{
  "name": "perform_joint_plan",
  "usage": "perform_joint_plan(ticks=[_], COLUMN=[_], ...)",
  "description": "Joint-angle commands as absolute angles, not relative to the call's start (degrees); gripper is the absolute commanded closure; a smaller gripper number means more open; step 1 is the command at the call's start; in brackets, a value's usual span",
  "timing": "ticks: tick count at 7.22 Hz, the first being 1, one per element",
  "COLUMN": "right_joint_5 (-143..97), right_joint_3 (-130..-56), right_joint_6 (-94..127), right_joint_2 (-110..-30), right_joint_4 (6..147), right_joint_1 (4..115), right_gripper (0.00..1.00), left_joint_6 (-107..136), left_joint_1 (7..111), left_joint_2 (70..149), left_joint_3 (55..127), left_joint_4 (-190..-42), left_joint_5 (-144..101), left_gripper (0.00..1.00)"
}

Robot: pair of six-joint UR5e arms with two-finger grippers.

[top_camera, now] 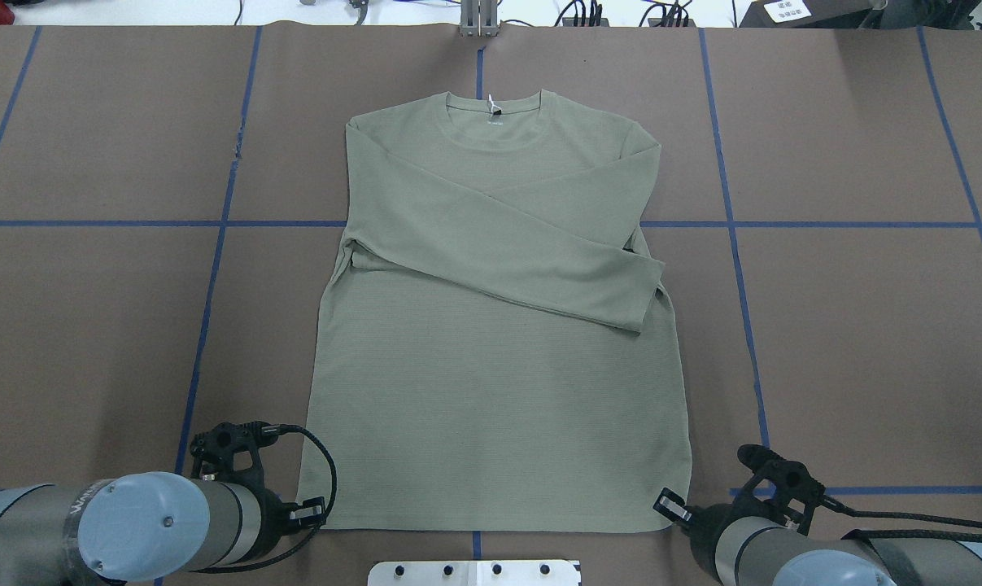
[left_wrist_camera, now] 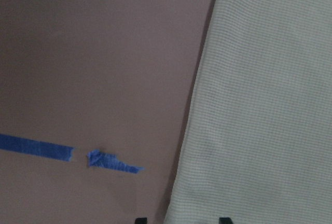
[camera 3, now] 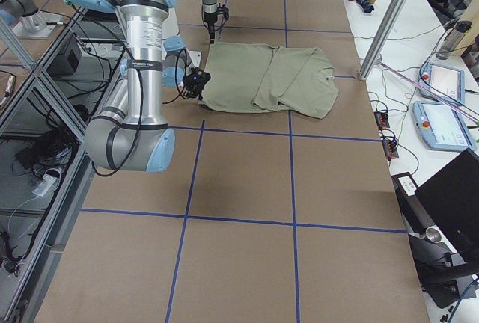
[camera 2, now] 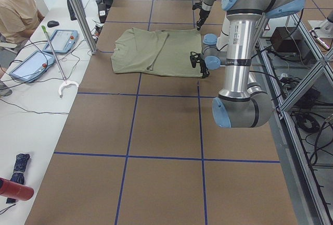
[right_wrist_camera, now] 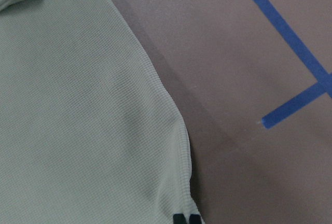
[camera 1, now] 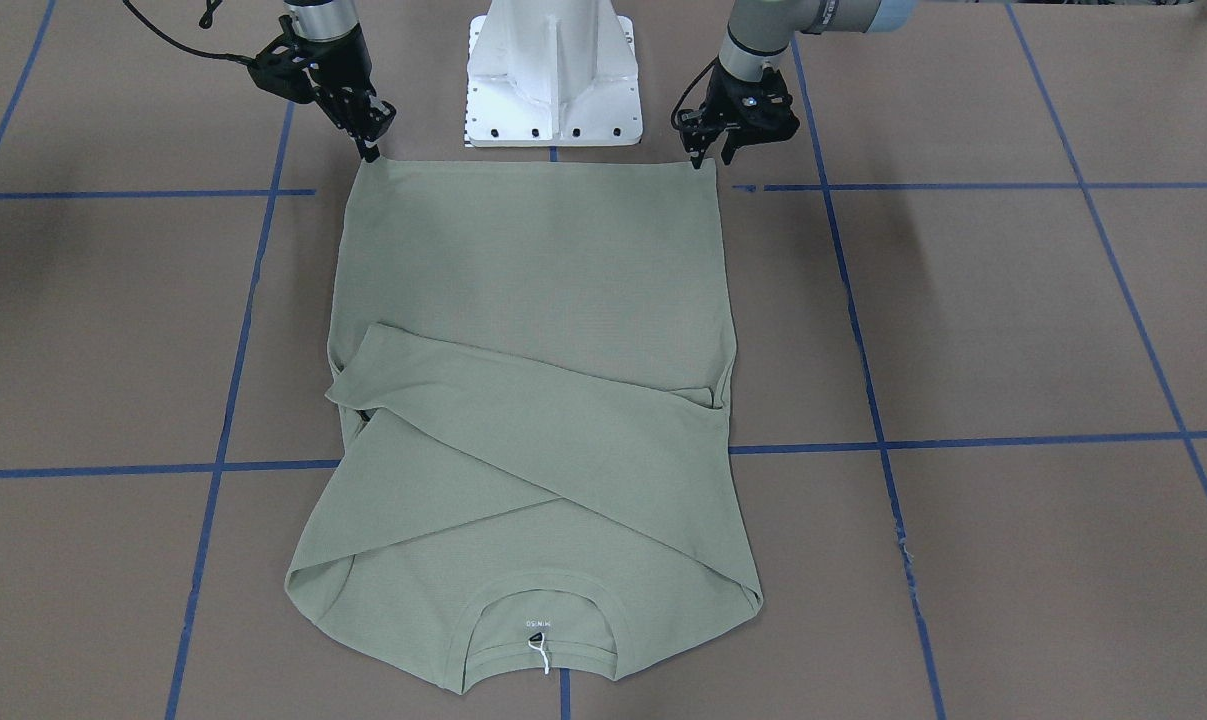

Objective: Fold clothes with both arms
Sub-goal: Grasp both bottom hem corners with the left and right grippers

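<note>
The sage-green shirt (camera 1: 533, 260) (top_camera: 491, 391) lies flat on the brown table, collar away from the robot, both sleeves folded across the chest. My left gripper (camera 1: 711, 158) (top_camera: 316, 514) is down at the near hem corner on its side. In the left wrist view it is open (left_wrist_camera: 181, 220), its two tips standing on either side of the shirt (left_wrist_camera: 270, 105) edge. My right gripper (camera 1: 370, 150) (top_camera: 668, 505) is at the other near hem corner. The right wrist view shows its tips pressed together (right_wrist_camera: 187, 219) on the shirt (right_wrist_camera: 78, 105) edge.
The white base pedestal (camera 1: 553, 80) (top_camera: 474, 572) stands just behind the hem, between the two arms. Blue tape lines (camera 1: 963, 440) cross the table. A seated person (camera 2: 15, 6) and tablets (camera 2: 62, 40) are at a side bench beyond the collar end.
</note>
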State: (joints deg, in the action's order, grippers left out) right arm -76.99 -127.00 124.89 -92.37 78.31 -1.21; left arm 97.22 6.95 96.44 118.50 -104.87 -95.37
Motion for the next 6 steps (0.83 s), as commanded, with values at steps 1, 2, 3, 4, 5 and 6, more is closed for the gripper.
perform_joint_plan(ticks=[1,2,3,4,5,6], right_joint_5=[-77.0,-77.0,-77.0,-77.0,-77.0,-77.0], right_joint_3=[-127.1,-127.1,-127.1,-127.1,-127.1,-127.1], right_joint_6=[124.9,124.9,124.9,124.9,124.9,124.9], right_joint_2=[-92.4,-92.4,-92.4,-92.4,-92.4,-92.4], right_joint_4=[78.3,78.2,78.2,78.2,78.2,78.3], right_joint_1=[-1.3,-1.3,-1.3,-1.3,-1.4,-1.4], right_gripper=[1.0,1.0,1.0,1.0,1.0,1.0], left_joint_6=[97.2,97.2,97.1,97.1,97.1,97.2], left_joint_1=[6.6,6.6,6.6,6.6,6.6,6.7], left_joint_2=[96.5,96.6,96.5,96.5,96.6,96.6], left_joint_3=[118.1,118.1,117.9,118.0,118.5,118.9], left_joint_4=[-104.9,-104.9,-104.9,-104.9,-104.9,-104.9], left_joint_5=[-95.6,-95.6,-95.6,-95.7,-95.7,-95.8], left_gripper=[0.51,0.57,0.76,1.0,1.0,1.0])
